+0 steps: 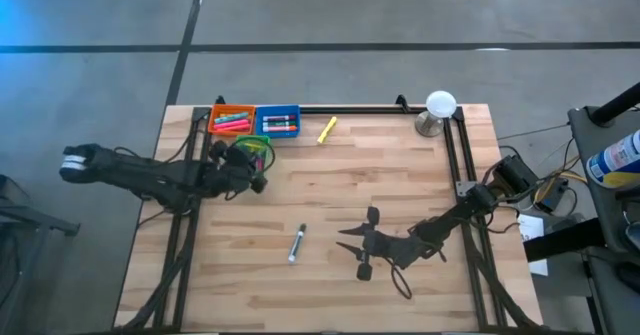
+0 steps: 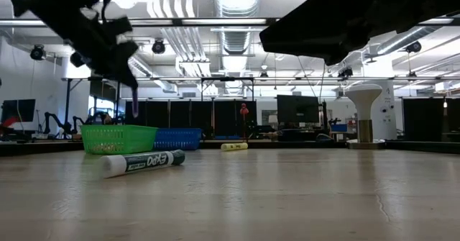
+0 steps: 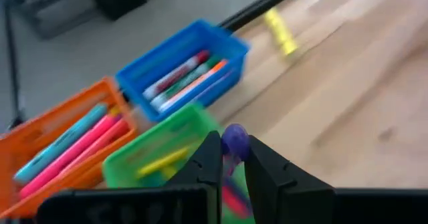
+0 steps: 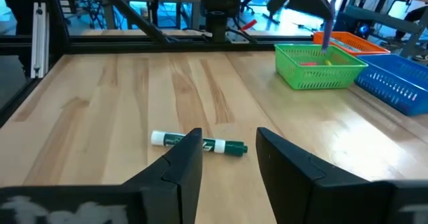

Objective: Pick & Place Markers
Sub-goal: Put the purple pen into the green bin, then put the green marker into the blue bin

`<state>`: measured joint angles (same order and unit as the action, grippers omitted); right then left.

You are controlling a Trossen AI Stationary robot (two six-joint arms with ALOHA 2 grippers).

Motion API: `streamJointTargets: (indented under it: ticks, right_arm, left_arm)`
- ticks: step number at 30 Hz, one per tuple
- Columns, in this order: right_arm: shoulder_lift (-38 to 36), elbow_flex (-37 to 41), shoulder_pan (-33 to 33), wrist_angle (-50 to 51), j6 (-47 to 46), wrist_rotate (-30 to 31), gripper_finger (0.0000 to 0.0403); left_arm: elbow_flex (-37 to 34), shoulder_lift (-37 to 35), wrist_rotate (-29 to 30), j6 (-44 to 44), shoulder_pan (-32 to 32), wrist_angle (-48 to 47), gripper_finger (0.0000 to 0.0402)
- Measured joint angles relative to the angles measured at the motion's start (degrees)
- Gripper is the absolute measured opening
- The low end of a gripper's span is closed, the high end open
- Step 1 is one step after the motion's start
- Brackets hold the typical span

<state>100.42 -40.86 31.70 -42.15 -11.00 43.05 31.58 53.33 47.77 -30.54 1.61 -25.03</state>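
Nearest the low camera lies a white-barrelled marker [image 2: 141, 161] with a green cap, flat on the wooden worktop [image 1: 330, 195] and touched by nothing. Just in front of it in the right wrist view, the right hand [image 4: 229, 158] hovers low with its fingers spread and nothing between them. Farther back, the left hand [image 3: 229, 158] is clamped on a purple marker [image 3: 235, 141], which hangs upright above the green bin [image 1: 252, 152]. That bin already has a yellow marker and a pink one inside. Beside it at the far edge stand an orange bin [image 1: 230, 120] with pink and light blue markers and a blue bin [image 1: 279, 122] with several more. A yellow marker [image 1: 327, 129] lies loose on the wood just beyond the blue bin. A white lamp [image 1: 438, 112] stands in the far right corner.
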Motion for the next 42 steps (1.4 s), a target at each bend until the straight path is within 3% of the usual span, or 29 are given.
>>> streamJointTargets:
  ticks: [8, 24, 31, 37, 42]
  right_arm:
    - [0.0, 0.0, 0.0, 0.0, 0.0, 0.0, 0.0137]
    - [0.0, 0.0, 0.0, 0.0, 0.0, 0.0, 0.0137]
    - [0.0, 0.0, 0.0, 0.1, 0.0, 0.0, 0.0137]
    - [0.0, 0.1, 0.0, 0.6, -0.1, 0.0, 0.0137]
    - [0.0, 0.2, 0.0, 2.9, -2.1, 0.6, 0.0137]
  left_arm:
    - [-5.1, 0.7, -4.1, 0.0, -9.5, 0.5, 0.0039]
    - [-2.2, 0.7, -4.4, 3.3, -9.6, 1.0, 0.0103]
    - [0.2, 0.8, -13.9, 6.6, -9.6, -0.6, 0.0105]
    - [4.0, 0.9, -20.6, 7.5, -5.9, -0.4, 0.0101]
    - [5.9, 3.2, -21.7, 3.1, 3.2, -0.1, 0.0091]
